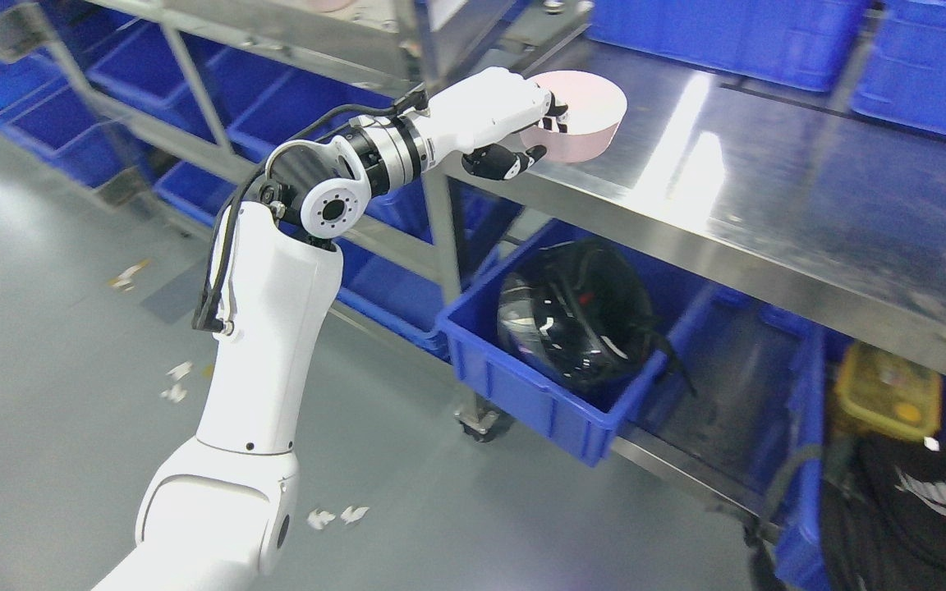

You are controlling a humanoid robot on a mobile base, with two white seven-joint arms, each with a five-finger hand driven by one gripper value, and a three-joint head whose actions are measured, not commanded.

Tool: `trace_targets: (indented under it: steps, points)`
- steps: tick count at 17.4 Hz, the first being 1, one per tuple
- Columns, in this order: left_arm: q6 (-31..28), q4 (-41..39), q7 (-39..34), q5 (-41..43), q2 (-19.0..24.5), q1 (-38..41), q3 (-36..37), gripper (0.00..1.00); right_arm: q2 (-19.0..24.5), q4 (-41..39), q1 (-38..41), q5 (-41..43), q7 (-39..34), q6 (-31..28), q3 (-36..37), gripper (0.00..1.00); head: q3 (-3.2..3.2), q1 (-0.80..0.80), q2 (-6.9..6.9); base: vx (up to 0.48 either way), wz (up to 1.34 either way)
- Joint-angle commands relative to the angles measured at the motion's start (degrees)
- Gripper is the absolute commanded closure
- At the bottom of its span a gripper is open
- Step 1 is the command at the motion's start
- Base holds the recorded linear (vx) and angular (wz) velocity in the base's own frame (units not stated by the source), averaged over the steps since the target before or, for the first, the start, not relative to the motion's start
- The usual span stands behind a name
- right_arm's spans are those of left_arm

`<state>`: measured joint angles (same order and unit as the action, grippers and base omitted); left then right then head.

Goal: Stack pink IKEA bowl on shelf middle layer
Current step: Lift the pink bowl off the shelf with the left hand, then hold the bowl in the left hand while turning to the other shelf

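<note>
One pink bowl (584,115), pinched at its near rim by the left hand (514,123), is held at the middle shelf (769,205) edge and should be kept level until fully supported, then released.

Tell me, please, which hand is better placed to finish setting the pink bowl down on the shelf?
The left hand: it already grips the pink bowl in the air. The right arm is out of view.

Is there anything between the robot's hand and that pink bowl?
Nothing: in the head view the left hand grips the pink bowl directly, in the air.
</note>
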<state>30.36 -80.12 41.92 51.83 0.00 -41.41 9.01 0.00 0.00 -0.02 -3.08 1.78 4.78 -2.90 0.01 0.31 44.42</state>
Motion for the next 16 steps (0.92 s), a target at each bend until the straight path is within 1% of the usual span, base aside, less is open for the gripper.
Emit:
trace_targets:
  steps: [1, 3, 6, 7, 8, 11, 12, 16]
  points:
    - [3.7, -8.1, -0.1, -0.1, 1.0, 5.4, -2.3, 0.98, -1.0, -1.0, 1.3, 0.0, -0.3, 0.0, 0.0, 0.0, 0.0, 0.0, 0.0, 0.007, 1.21]
    - [5.0, -8.1, -0.2, -0.1, 1.0, 7.3, -2.3, 0.98, -1.0, -1.0, 1.3, 0.0, -0.3, 0.0, 0.0, 0.0, 0.0, 0.0, 0.0, -0.001, 1.37]
    - [5.6, -9.4, -0.4, -0.1, 1.0, 8.0, -2.3, 0.98, -1.0, -1.0, 1.3, 0.0, -0.3, 0.0, 0.0, 0.0, 0.0, 0.0, 0.01, 0.016, 1.31]
    - [6.2, -9.4, -1.1, -0.1, 1.0, 8.0, -2.3, 0.99, -1.0, -1.0, 1.3, 0.0, -0.3, 0.0, 0.0, 0.0, 0.0, 0.0, 0.01, 0.041, 1.31]
    - [8.1, -9.7, -3.1, -0.2, 1.0, 8.4, -2.6, 0.99, -1.0, -1.0, 1.3, 0.0, -0.3, 0.0, 0.0, 0.0, 0.0, 0.0, 0.01, 0.051, 1.16]
    - [13.7, -9.9, -4.0, -0.4, 1.0, 11.9, -3.7, 0.98, -1.0, -1.0, 1.3, 0.0, -0.3, 0.0, 0.0, 0.0, 0.0, 0.0, 0.02, 0.069, 0.85]
    - [14.6, -10.1, -4.0, -0.6, 1.0, 12.2, -3.7, 0.98, -1.0, -1.0, 1.3, 0.0, -0.3, 0.0, 0.0, 0.0, 0.0, 0.0, 0.02, 0.079, 0.71]
    - [14.6, -11.6, -4.0, -3.8, 1.0, 14.2, -3.9, 0.98, -1.0, -1.0, 1.3, 0.0, -0.3, 0.0, 0.0, 0.0, 0.0, 0.0, 0.03, 0.153, 0.44]
